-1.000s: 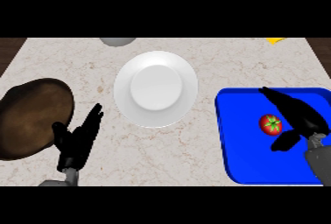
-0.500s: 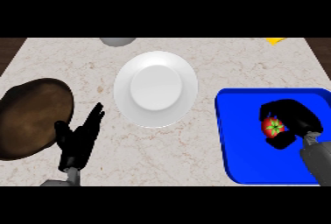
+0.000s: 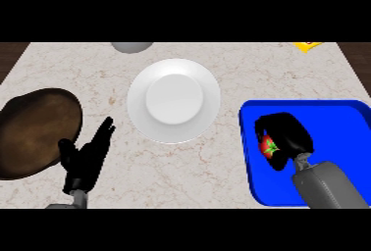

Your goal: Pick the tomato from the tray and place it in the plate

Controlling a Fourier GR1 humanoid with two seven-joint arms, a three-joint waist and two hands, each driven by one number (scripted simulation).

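Right hand (image 3: pixel 284 138) curled over the tomato (image 3: pixel 268 145), pinching it and already carrying it over the blue tray (image 3: pixel 333 110) toward the white plate (image 3: pixel 174 100) to the left. Left hand (image 3: pixel 85 157) rested open, fingers straight.

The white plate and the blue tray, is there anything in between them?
No. In the head view, only bare marble counter lies between the white plate and the blue tray.
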